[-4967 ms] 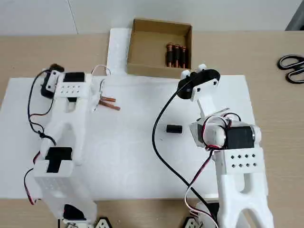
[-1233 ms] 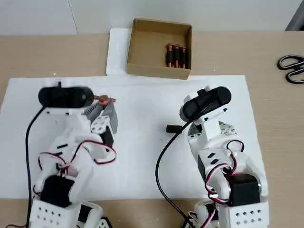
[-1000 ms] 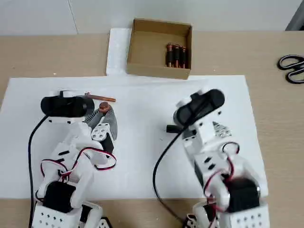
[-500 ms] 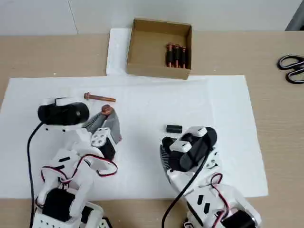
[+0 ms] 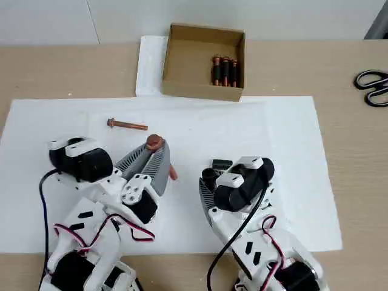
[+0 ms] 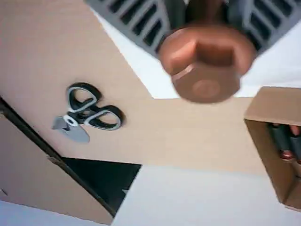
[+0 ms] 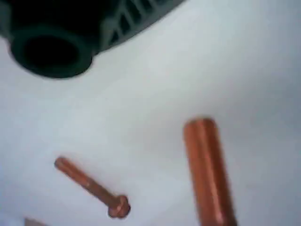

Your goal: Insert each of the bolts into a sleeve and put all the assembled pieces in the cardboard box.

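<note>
Left jaws clamp a copper-coloured bolt [image 6: 207,61]

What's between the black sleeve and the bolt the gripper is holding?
Only bare white paper lies between sleeve and bolt, seen in the right wrist view.
</note>
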`<state>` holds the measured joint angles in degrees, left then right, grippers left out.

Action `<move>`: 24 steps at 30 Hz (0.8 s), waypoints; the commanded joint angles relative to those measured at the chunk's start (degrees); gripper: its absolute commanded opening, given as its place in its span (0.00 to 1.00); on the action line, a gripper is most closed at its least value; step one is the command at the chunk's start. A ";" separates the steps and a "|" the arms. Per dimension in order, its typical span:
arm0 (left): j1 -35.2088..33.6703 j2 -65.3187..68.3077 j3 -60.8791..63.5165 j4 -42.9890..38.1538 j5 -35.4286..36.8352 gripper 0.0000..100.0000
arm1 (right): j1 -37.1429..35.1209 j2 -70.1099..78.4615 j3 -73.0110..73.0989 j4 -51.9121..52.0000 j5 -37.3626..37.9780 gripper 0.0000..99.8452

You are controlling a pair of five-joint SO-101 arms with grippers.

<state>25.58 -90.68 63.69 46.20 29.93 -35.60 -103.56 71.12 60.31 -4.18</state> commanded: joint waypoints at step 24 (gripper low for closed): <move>2.81 -0.26 1.89 -7.30 0.26 0.01 | -9.36 -0.31 4.92 -8.92 -0.44 0.00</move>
<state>28.04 -90.68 65.54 40.57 29.93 -44.84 -103.56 76.57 53.27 -4.18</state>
